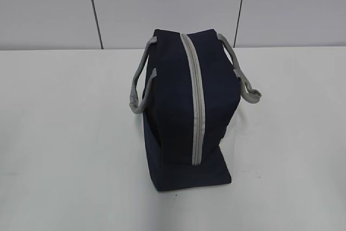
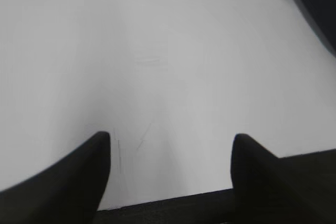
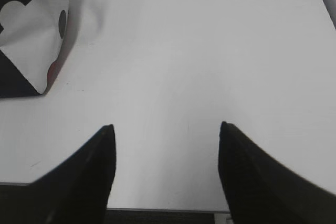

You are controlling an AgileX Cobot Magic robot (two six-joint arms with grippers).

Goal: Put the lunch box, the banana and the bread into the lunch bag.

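The navy lunch bag (image 1: 186, 112) stands in the middle of the white table, its grey zipper (image 1: 195, 101) closed along the top and grey strap handles (image 1: 139, 87) hanging at both sides. Its white side panel (image 3: 31, 45) shows at the top left of the right wrist view, and a dark corner of the lunch bag (image 2: 315, 3) at the top right of the left wrist view. The lunch box, banana and bread are out of view. My left gripper (image 2: 170, 139) and right gripper (image 3: 164, 128) are both open over bare table, holding nothing. Neither arm appears in the exterior view.
The white table (image 1: 65, 144) stretches on both sides of the bag. A pale panelled wall (image 1: 162, 4) rises behind it. The table's near edge (image 3: 157, 211) runs just below the right gripper's fingers.
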